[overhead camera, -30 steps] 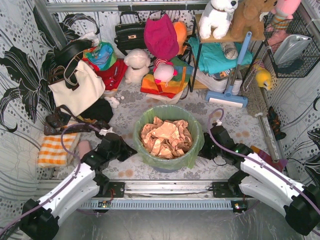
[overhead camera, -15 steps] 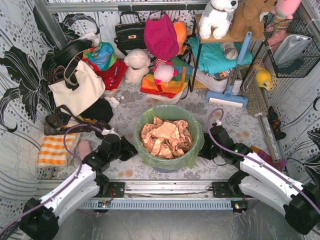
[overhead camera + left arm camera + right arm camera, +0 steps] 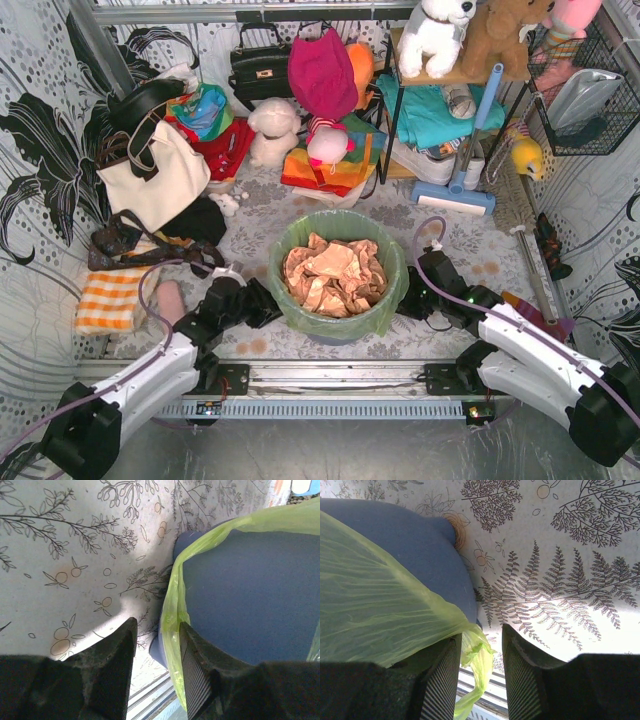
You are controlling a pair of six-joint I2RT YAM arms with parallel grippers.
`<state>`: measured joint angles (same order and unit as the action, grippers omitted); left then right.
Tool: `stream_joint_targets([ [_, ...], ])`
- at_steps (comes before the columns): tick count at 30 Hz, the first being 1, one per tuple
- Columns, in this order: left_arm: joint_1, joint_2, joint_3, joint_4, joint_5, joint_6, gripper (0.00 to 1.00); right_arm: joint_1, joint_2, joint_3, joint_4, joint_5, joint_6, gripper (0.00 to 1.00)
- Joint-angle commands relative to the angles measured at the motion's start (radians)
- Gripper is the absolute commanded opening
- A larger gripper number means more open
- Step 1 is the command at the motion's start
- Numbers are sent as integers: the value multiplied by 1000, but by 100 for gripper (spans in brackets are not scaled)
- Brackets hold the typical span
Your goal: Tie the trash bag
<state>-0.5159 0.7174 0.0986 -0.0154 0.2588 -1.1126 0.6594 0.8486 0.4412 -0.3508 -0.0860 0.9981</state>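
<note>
The trash bag (image 3: 390, 268) is thin light-green plastic lining a blue-grey round bin (image 3: 330, 334), with crumpled tan paper (image 3: 330, 272) inside. My left gripper (image 3: 263, 301) is at the bin's left side. In the left wrist view my left gripper (image 3: 157, 625) is open, and the bag's folded-over edge (image 3: 172, 615) hangs between the jaws next to the right finger (image 3: 197, 670). My right gripper (image 3: 409, 298) is at the bin's right side. In the right wrist view my right gripper (image 3: 482, 636) is open around a loose flap of the bag (image 3: 476, 652).
A cream tote bag (image 3: 150, 175) and an orange-striped cloth (image 3: 108, 298) lie at the left. Plush toys (image 3: 272, 130), a black handbag (image 3: 258, 65), a blue floor sweeper (image 3: 455, 195) and a shelf stand behind the bin. A metal rail (image 3: 330, 375) runs along the near edge.
My left gripper has moved right, up against the bin's left side and onto the bag's edge. The right gripper has hardly moved.
</note>
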Motion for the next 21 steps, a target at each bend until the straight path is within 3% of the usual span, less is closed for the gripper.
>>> stream_joint_targets([
  [1, 2, 3, -27, 155, 36, -42, 48, -6, 7, 29, -4, 0, -3, 37],
  [5, 2, 8, -37, 168, 23, -46, 45, -6, 3, 26, -4, 6, 0, 37],
  [13, 2, 34, -39, 171, -5, -44, 15, -6, 15, 10, 18, -23, 10, 37],
  [17, 2, -2, -26, 144, -36, -48, 1, -6, 9, 3, 9, -30, 16, 43],
  [21, 2, -32, 5, 65, -68, -32, 0, -6, -13, -33, 27, -45, 42, 46],
])
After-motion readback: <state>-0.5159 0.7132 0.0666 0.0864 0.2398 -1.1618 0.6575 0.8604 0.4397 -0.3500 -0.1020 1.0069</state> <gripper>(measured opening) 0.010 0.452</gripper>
